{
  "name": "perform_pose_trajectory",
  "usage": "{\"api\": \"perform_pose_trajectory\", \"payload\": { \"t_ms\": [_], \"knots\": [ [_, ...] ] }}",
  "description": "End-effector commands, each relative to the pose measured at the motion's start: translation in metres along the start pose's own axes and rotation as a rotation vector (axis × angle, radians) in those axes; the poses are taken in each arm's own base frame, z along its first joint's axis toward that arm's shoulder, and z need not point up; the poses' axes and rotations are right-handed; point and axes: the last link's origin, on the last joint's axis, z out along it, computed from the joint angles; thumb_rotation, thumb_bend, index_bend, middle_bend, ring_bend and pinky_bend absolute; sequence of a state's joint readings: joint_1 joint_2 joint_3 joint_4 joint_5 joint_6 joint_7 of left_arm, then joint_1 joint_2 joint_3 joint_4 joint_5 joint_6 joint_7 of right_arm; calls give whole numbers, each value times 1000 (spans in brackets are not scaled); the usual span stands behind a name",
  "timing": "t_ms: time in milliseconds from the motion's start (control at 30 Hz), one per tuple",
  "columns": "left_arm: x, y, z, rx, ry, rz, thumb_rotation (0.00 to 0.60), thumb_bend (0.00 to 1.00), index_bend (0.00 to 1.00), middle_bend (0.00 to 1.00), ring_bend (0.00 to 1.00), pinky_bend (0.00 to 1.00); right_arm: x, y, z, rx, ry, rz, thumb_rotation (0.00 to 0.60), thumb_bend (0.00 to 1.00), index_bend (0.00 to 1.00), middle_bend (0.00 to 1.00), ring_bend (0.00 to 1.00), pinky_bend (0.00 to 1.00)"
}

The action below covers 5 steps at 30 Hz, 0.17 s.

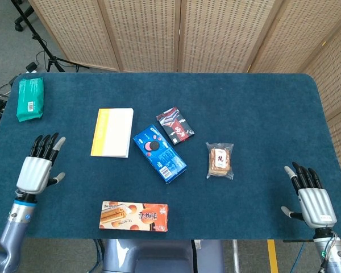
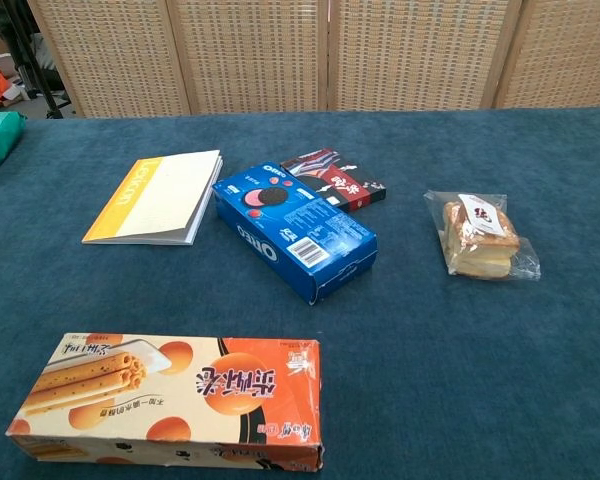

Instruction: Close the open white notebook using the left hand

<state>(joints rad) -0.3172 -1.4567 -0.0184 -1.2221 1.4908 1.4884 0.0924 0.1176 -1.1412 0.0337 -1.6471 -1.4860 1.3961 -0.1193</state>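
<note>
The notebook (image 1: 112, 132) lies closed and flat on the blue table, its white cover with a yellow spine strip facing up; the chest view shows the notebook (image 2: 157, 196) at the left. My left hand (image 1: 36, 167) hovers well to the left and nearer the front edge, fingers spread, holding nothing. My right hand (image 1: 311, 197) rests at the front right corner, fingers apart and empty. Neither hand appears in the chest view.
A blue Oreo box (image 1: 159, 153) lies just right of the notebook, with a dark red packet (image 1: 175, 125) behind it. A wrapped pastry (image 1: 219, 160) sits further right. An orange biscuit box (image 1: 133, 215) lies near the front edge. A green pack (image 1: 30, 99) sits at the far left.
</note>
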Motion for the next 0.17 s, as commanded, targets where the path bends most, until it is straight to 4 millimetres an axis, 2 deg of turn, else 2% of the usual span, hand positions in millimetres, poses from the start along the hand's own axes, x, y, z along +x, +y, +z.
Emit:
{"api": "perform_pose_trajectory", "payload": {
  "t_ms": [33, 167],
  "knots": [
    [6, -15, -49, 117, -82, 11, 600, 30, 0, 0, 0, 0, 0, 0, 0, 1, -2, -2, 600, 96, 54, 0, 0, 0],
    [8, -18, -59, 125, -105, 41, 600, 32, 0, 0, 0, 0, -1, -1, 0, 3, -5, -2, 600, 95, 54, 0, 0, 0]
  ]
}}
